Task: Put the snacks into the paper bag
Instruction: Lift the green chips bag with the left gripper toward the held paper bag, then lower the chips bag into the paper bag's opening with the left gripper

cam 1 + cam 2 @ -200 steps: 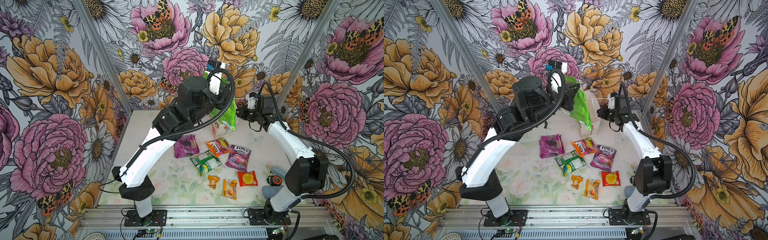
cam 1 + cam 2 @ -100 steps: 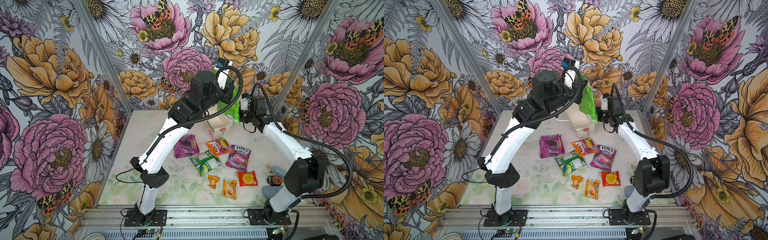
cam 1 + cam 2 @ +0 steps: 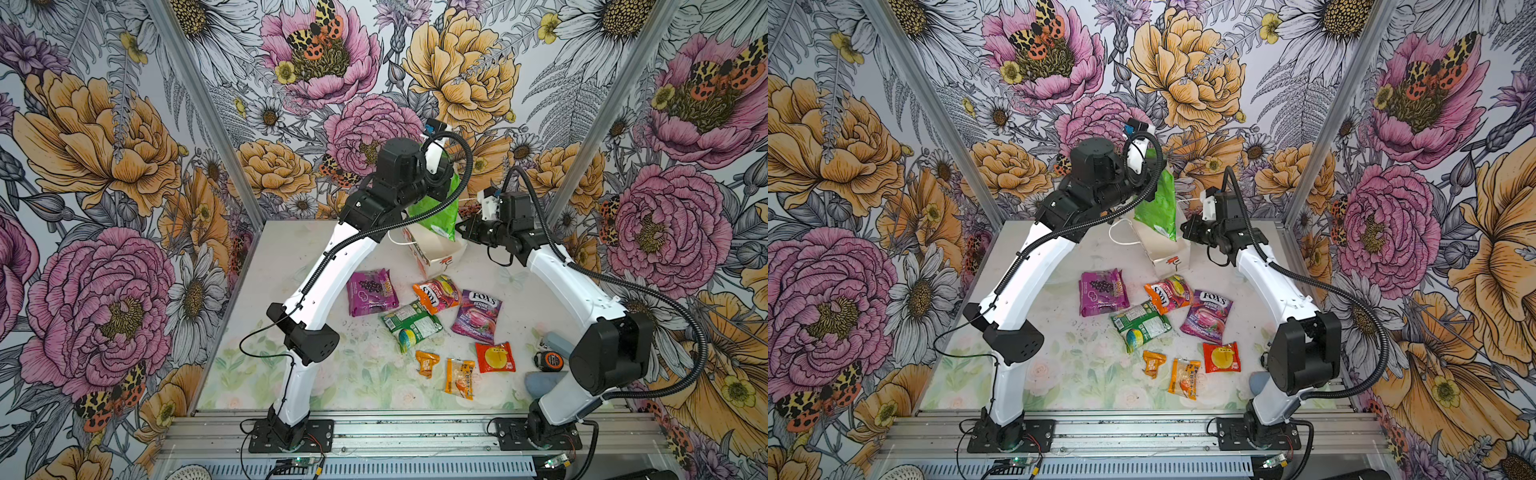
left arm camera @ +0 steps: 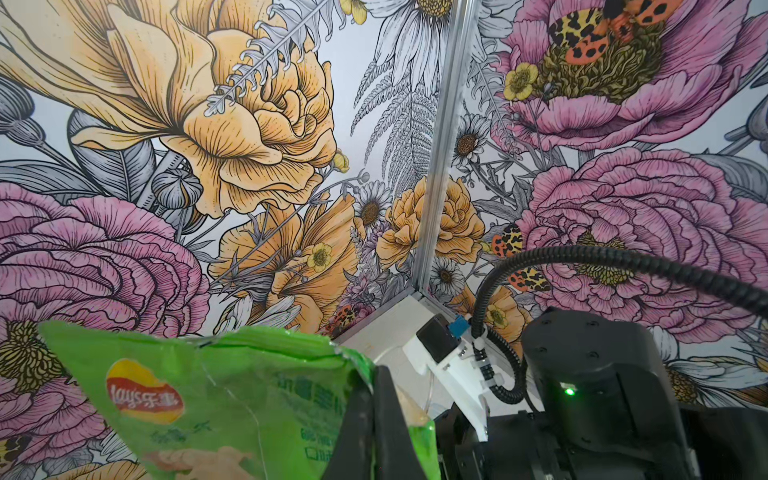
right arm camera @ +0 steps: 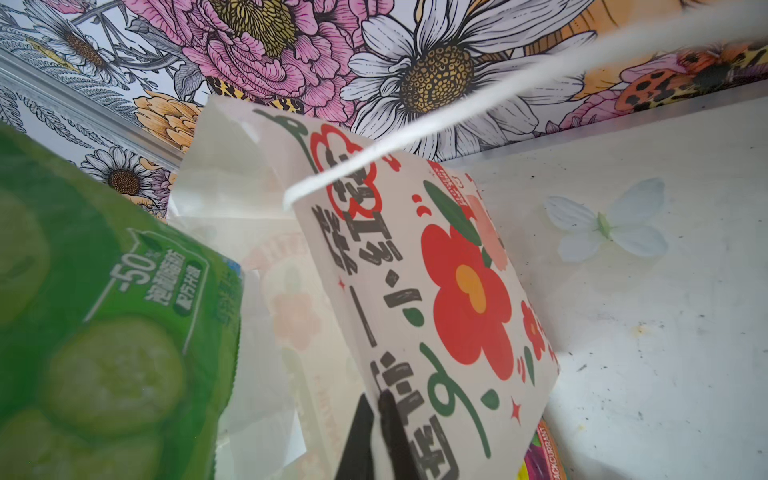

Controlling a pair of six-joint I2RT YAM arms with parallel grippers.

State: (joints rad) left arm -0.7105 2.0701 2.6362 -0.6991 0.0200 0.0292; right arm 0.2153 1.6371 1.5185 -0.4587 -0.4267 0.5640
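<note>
At the back of the desk, the left tool is clamped on the top edge of a large green snack bag, which hangs upright with its lower end at the open mouth of the paper bag. The white bag, printed with a red flower, stands tilted. The right tool is pinched tight on its rim, beside a cord handle.

In front of the paper bag, from left to right, a purple packet, a green-white bag, an orange Fox's bag and a purple Fox's bag lie flat. Nearer the front edge are a crumpled orange sachet, a longer orange sachet and a red sachet, with a tape measure to their right.
</note>
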